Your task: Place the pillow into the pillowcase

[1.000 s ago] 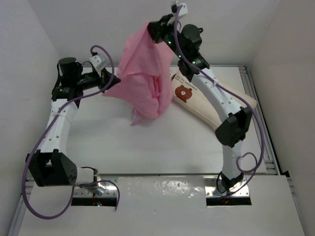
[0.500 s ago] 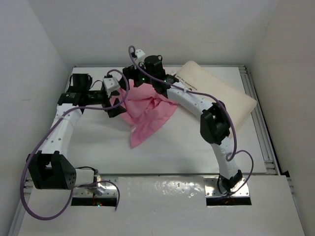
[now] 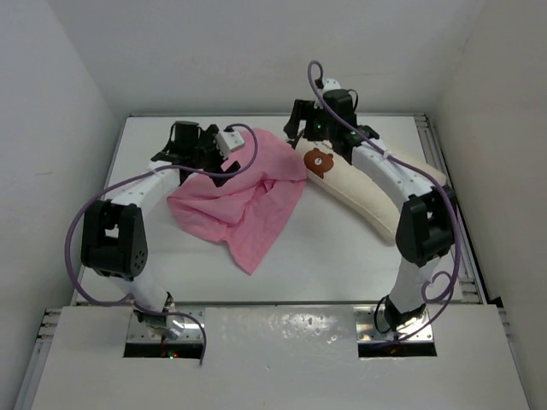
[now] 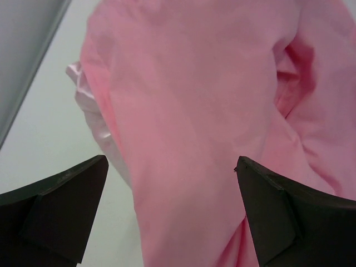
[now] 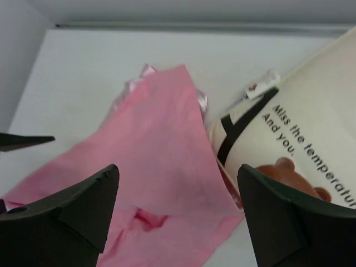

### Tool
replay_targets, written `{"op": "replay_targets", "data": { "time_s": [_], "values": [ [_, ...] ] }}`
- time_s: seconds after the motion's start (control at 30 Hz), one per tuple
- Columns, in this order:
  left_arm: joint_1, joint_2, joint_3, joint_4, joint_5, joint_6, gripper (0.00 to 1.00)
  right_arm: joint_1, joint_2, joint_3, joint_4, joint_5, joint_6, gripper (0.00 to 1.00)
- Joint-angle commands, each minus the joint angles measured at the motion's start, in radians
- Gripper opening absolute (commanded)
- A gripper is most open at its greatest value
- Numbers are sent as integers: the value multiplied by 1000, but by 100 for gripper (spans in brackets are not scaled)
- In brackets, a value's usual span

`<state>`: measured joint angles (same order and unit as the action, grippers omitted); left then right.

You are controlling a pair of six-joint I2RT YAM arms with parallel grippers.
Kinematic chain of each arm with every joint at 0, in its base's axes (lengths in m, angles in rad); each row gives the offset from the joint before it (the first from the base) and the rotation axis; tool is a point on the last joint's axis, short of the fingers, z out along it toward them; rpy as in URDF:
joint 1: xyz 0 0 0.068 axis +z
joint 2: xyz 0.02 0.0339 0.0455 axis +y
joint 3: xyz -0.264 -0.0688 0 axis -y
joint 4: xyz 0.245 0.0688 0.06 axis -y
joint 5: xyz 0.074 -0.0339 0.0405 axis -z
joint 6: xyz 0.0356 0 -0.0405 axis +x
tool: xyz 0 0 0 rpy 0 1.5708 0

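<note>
Pink satin pillowcase (image 3: 244,205) lies crumpled on the white table (image 3: 342,265), its far right corner meeting the pillow (image 3: 363,192) at the bear-printed end. The pillow runs diagonally toward the near right. Both pincers are spread and empty: the right gripper (image 5: 178,169) hovers nearer the pillow, the left gripper (image 4: 171,164) over the pillowcase.

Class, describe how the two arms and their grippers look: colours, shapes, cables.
The left arm and right arm have white tubular links with chunky black joints. A purple cable loops along each. The left gripper and right gripper have black wedge-shaped fingers.
</note>
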<state>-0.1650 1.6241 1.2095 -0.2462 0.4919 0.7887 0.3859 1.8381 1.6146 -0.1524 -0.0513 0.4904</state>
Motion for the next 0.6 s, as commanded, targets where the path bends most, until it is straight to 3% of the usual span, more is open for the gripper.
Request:
{"op": "replay_targets", "data": {
  "time_s": [0.0, 0.1, 0.23, 0.27, 0.37, 0.47, 0.5, 0.53, 0.57],
  "values": [
    [-14, 23, 24, 14, -26, 122, 100, 19, 39, -102, -61, 24, -13, 85],
    [-37, 23, -83, 13, -15, 251, 100, 44, 78, -142, -6, -30, -94, 91],
    [-54, 28, -195, 64, -30, 270, 99, 77, 154, -72, -10, -81, -154, 92],
    [-60, 28, -212, 65, -30, 276, 98, 80, 205, -35, -13, -78, -147, 90],
    [-67, 22, -295, 94, -44, 294, 81, 73, 312, 63, -26, -56, -90, 72],
    [-68, -10, -370, 156, -62, 268, 42, 64, 378, 160, -12, -59, -27, 28],
    [-68, -21, -386, 168, -67, 247, 16, 64, 381, 185, -12, -61, 0, 12],
    [-68, -53, -395, 166, -75, 236, 1, 64, 378, 209, -6, -61, 8, 0],
    [-62, -70, -399, 142, -76, 219, 0, 67, 356, 237, 23, -62, 8, 0]
  ]
}}
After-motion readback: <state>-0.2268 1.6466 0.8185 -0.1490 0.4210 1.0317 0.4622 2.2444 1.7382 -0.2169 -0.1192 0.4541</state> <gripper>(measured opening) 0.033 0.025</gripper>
